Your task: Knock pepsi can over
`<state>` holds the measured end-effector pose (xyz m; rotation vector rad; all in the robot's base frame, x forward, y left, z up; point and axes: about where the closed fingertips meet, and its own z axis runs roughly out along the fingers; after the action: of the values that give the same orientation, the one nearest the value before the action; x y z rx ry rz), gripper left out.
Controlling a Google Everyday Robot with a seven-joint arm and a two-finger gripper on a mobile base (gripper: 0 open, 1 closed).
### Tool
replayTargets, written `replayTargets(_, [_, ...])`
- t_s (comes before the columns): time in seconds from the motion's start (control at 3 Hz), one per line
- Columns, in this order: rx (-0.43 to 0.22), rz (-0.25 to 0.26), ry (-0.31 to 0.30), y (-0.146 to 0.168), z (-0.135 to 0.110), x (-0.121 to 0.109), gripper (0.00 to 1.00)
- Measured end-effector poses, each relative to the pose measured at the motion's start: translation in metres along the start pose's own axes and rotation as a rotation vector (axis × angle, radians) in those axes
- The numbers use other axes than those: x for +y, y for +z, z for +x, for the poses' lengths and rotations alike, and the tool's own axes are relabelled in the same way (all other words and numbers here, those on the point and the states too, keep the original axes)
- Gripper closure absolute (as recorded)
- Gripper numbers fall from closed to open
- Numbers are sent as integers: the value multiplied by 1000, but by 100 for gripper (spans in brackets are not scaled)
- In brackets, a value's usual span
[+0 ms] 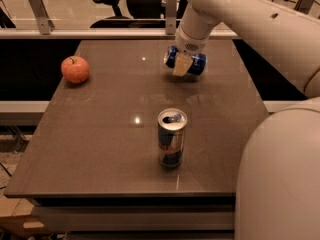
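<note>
the pepsi can [198,64] is held on its side in the gripper, just above the far end of the table [100,134]. lower it onto the table, release it, then lift clear without rolling the can

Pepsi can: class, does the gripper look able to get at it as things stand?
Probably yes: the gripper is right at the pepsi can, near the table's far edge, with nothing between them. The taller can and apple stand clear.
</note>
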<state>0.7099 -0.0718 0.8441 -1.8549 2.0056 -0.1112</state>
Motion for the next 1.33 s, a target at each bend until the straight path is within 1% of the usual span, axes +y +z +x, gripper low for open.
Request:
replayTargets(1.0, [71, 24, -39, 17, 1, 5, 100])
replayTargets(1.33, [85, 31, -47, 19, 2, 5, 100])
